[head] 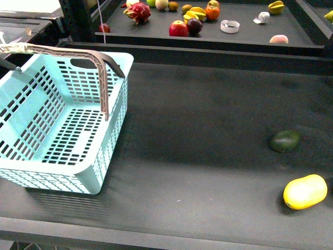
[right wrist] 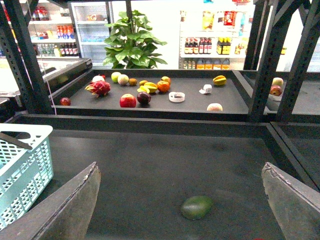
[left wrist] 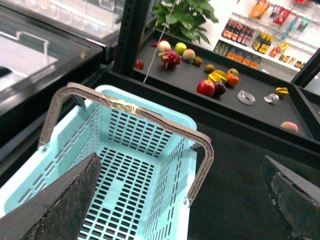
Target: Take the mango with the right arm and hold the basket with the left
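The mango (head: 305, 191) lies at the near right corner of the surface (head: 208, 114), close to a green fruit (head: 284, 140) and on the right arm's side, which suits the pick. The right claw (right wrist: 179, 165) is wide open and empty, and the green fruit shows in its view. The left claw (left wrist: 180, 156), also wide open and empty, hovers over the basket (head: 112, 130), probably to steady it. No writing is legible.

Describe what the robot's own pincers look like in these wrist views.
The left pincer has two flat, wedge-shaped fingers, dark grey-black with a rough, speckled surface. The right pincer has matching fingers, which look greyer here. No cables or markings are visible; the front view shows neither arm.
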Robot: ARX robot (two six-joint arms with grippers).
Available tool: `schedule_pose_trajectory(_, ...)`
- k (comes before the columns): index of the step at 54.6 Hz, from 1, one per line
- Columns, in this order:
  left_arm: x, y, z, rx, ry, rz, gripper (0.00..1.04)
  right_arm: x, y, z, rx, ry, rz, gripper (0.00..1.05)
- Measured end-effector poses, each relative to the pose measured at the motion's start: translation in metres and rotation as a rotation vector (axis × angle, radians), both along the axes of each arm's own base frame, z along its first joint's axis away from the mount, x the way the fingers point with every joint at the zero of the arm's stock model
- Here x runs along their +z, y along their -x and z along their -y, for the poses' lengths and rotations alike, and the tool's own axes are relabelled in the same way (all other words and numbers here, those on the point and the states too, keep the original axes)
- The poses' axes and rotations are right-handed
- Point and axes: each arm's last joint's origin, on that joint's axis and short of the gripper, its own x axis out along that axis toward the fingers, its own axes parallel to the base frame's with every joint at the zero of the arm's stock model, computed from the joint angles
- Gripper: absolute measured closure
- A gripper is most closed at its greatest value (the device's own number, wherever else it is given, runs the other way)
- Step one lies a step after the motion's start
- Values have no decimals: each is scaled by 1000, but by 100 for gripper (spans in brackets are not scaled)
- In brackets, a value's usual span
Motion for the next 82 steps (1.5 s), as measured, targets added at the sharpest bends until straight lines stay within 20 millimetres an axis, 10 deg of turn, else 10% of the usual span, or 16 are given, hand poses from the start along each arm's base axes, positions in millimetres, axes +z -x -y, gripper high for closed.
schedule_pose_trajectory(35,-74,-166,39,-25,602,-239,8,0,0,0,0,0,0,8)
schedule_pose_trajectory(68,-88,-263,-20,144,793,-169,8,0,0,0,0,0,0,8)
schedule_pose_trajectory(82,-92,-267,-16,116,776,-200,53,0,0,0,0,0,0,8)
